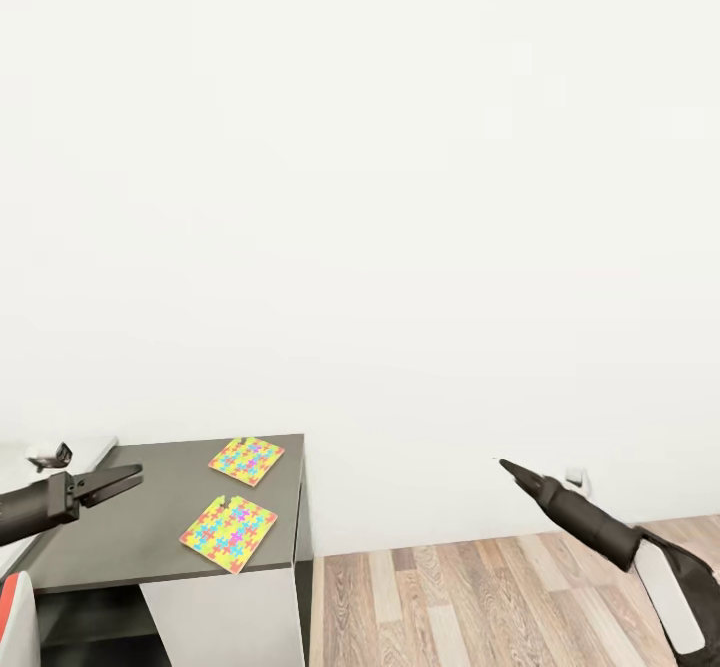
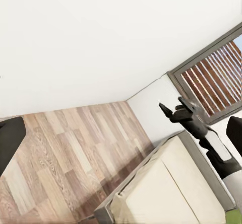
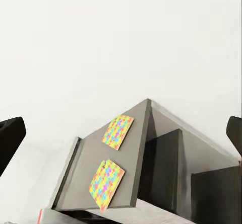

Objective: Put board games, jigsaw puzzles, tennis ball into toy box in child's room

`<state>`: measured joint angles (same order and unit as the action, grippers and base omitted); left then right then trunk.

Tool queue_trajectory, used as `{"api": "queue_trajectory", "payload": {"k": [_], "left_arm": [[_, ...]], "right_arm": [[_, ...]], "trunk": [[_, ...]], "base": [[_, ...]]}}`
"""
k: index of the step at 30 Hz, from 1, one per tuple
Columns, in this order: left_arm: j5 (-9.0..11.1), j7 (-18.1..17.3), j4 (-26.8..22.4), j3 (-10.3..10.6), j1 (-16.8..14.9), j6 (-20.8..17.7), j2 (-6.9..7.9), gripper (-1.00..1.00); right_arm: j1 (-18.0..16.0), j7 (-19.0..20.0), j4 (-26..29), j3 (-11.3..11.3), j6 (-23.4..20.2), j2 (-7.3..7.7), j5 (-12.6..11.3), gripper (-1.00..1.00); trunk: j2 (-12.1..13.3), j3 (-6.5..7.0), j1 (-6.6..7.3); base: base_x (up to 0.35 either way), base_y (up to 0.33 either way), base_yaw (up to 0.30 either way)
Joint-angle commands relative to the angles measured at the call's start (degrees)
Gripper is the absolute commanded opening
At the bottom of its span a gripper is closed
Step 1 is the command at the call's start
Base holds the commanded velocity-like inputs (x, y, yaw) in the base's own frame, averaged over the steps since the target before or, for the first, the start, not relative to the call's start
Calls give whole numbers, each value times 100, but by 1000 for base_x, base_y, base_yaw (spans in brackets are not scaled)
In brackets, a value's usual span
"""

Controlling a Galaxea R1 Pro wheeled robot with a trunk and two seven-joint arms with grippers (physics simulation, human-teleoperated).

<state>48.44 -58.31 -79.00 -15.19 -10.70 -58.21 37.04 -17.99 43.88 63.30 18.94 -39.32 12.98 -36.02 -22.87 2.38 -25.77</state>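
Two jigsaw puzzles (image 1: 238, 503) between grippers.

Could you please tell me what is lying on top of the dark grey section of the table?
Two jigsaw puzzles lie flat on the table, apart. The left pincer hides part of the surface.

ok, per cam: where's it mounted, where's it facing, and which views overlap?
Head: on the robot's head, facing the wall over the dark table corner; two puzzles, left tool and right tool show.
Left wrist: on the left arm, facing floor, bed and window; right tool in view.
Right wrist: on the right arm, facing the table end with both puzzles; dark finger edges.
Shared: head and right wrist both see puzzles and table.
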Motion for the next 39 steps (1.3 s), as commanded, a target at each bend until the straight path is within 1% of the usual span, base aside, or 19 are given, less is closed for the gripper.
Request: {"api": "queue_trajectory", "payload": {"k": [1,3,4,6,7,8,9,11,12,13,14,16,17,18,20,23,28,34,39], "left_arm": [[-54,-15,3,-4,-2,-25,0,100],[-339,1,5,-17,-1,-29,-7,100],[-424,7,6,-19,-1,-30,-14,100],[-794,33,7,-6,-22,-28,-95,100],[-889,38,7,0,-34,-29,-126,100],[-1067,50,7,12,-59,-32,-187,100],[-1147,56,7,17,-78,-32,-213,100],[-1441,185,15,22,-248,-25,-281,100],[-1512,257,22,23,-318,-15,-294,100],[-1652,457,51,24,-465,24,-331,100],[-1716,577,66,26,-530,51,-361,100],[-1926,1141,123,34,-730,167,-582,100],[-1961,1289,128,35,-760,187,-654,100],[-2009,1572,121,35,-803,218,-789,100],[-2050,1900,113,34,-834,242,-918,100],[-2080,2128,111,28,-848,254,-1000,100],[-2083,2235,111,1,-853,264,-1028,100],[-2086,2268,111,47,-854,266,-1060,100],[-2094,2274,114,53,-855,267,-1064,100]], "right_arm": [[-75,-126,-119,-65,-44,-1,10,100],[-356,-522,-573,-476,-38,-4,97,100],[-429,-599,-692,-592,-35,-4,114,100],[-712,-807,-1119,-1010,-28,-5,155,100],[-770,-837,-1198,-1093,-25,-5,160,100],[-858,-888,-1313,-1230,-22,-5,170,100],[-889,-907,-1353,-1286,-20,-5,175,100],[-968,-982,-1440,-1434,-28,-5,185,100],[-979,-1004,-1451,-1456,-33,-5,186,100],[-995,-1040,-1467,-1487,-39,-4,188,100],[-1000,-1054,-1473,-1498,-41,-2,189,100],[-1014,-1061,-1490,-1524,-50,6,186,100],[-1015,-1053,-1491,-1528,-50,7,182,100],[-1018,-1042,-1493,-1530,-47,12,173,100],[-1017,-1013,-1490,-1535,-35,16,160,100],[-1015,-913,-1483,-1546,-21,16,157,100],[-1014,-691,-1480,-1557,58,13,170,100],[-1014,-493,-1479,-1527,338,30,131,100],[-1014,-274,-1488,-1514,383,52,135,100]], "trunk": [[-5,-3,-2],[-5,-3,-2],[-5,-3,-2],[-5,-3,-2],[-5,-3,-2],[-5,-3,-2],[-5,-3,-2],[-5,-3,-2],[-5,-3,-2],[-5,-3,-2],[-5,-3,-2],[-5,-3,-2],[-5,-3,-2],[-5,-3,-2],[-5,-3,-2],[-5,-3,-2],[-5,-3,-2],[-5,-17,-2],[-5,-48,-2]], "base": [[0,0,0],[0,0,0],[0,0,0],[0,0,0],[0,0,0],[0,0,0],[0,0,0],[0,0,0],[0,0,0],[0,0,0],[0,0,0],[0,0,0],[0,0,0],[0,0,0],[0,0,0],[0,0,0],[0,0,0],[0,0,2],[5,0,40]]}}
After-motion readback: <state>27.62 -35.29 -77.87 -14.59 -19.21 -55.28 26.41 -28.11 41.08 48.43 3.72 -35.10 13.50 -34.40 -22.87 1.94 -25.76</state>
